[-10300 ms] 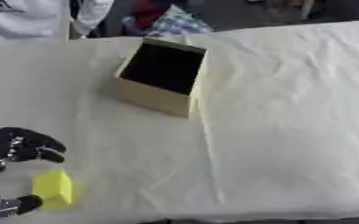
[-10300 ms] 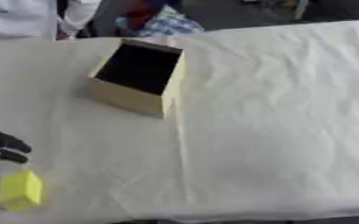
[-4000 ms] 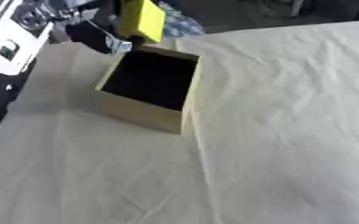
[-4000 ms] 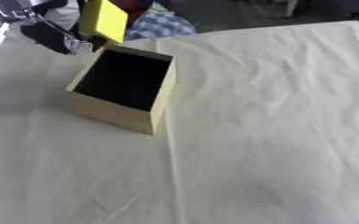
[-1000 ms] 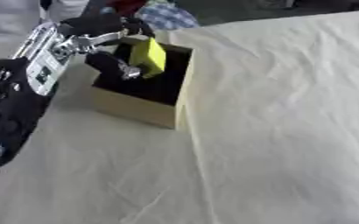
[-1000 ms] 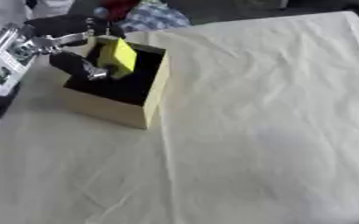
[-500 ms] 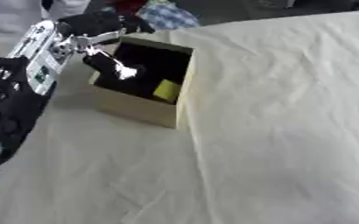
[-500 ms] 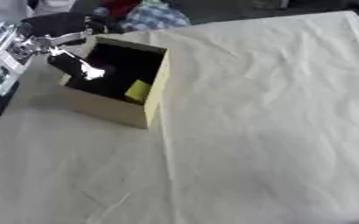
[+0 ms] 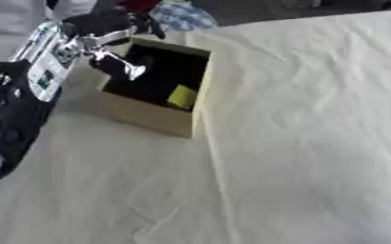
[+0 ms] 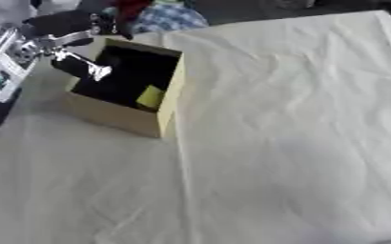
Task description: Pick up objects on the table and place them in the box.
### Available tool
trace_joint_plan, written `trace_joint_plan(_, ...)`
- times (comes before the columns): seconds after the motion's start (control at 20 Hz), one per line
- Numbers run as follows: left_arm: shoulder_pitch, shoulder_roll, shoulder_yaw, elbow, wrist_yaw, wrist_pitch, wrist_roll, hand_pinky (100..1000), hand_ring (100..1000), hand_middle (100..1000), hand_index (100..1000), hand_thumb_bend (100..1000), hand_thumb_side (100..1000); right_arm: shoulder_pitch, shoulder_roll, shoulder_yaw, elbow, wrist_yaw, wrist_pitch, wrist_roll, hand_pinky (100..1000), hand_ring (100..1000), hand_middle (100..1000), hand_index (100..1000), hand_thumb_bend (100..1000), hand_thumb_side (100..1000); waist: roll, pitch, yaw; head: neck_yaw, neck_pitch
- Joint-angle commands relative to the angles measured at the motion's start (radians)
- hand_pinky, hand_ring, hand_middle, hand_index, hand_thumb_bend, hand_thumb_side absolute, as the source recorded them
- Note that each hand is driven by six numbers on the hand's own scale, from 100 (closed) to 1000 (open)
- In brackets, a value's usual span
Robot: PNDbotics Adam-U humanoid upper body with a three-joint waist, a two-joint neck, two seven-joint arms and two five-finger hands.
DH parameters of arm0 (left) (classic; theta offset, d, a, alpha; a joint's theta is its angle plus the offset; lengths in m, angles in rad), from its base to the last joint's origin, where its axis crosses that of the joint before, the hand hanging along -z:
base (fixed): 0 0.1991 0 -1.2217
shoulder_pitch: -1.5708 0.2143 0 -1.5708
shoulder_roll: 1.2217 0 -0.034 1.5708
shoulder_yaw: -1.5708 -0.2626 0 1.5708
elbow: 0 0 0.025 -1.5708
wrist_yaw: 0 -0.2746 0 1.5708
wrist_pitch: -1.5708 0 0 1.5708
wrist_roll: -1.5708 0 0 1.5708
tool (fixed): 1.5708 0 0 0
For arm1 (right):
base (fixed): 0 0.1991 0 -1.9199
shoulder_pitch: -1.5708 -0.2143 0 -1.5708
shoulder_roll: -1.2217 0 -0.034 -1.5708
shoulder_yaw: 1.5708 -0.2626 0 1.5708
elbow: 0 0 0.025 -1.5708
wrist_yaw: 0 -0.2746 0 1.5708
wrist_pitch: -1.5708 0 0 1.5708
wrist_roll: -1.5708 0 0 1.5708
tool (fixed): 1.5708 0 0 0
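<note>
Left eye view shows the robot's left hand (image 9: 107,40) reaching in from the upper left and hanging over the left wall of the open cardboard box (image 9: 153,119), its fingers (image 9: 119,64) spread apart and relaxed with nothing between them. Inside the box's dark interior the yellow block (image 9: 182,96) lies against the right-hand wall, tilted, well clear of the hand. The box stands on a table covered with a creased cream cloth (image 9: 299,143), and some checked fabric (image 10: 169,19) shows just beyond the table's far edge.
</note>
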Motion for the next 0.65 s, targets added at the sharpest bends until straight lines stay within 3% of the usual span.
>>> trace_joint_plan(0.05, -0.004, 0.026, -0.003, -0.081, 0.05, -0.033, 0.019, 772, 868, 852, 898, 100, 477, 0.002, -0.036, -0.015, -0.015, 0.0, 0.001, -0.006, 594, 651, 499, 691, 100, 902, -0.005, -0.027, 0.004, -0.007, 0.014)
trace_joint_plan(0.2, 0.021, 0.055, 0.004, -0.152, 0.094, -0.076, 0.059, 754, 853, 831, 885, 100, 426, 0.01, -0.052, -0.018, -0.015, 0.005, -0.002, -0.01, 596, 653, 501, 692, 100, 899, -0.005, -0.04, 0.012, -0.014, 0.024)
trace_joint_plan(0.55, 0.142, 0.147, 0.113, -0.318, 0.197, -0.178, 0.16, 647, 772, 767, 823, 100, 538, 0.035, -0.084, -0.03, -0.015, 0.023, -0.014, -0.028, 601, 657, 506, 694, 100, 893, -0.006, -0.063, 0.038, -0.009, 0.041)
trace_joint_plan(0.65, 0.19, 0.171, 0.154, -0.366, 0.226, -0.183, 0.19, 639, 767, 765, 823, 100, 552, 0.038, -0.087, -0.035, -0.015, 0.029, -0.017, -0.036, 601, 657, 507, 694, 100, 892, -0.008, -0.064, 0.049, -0.006, 0.037)
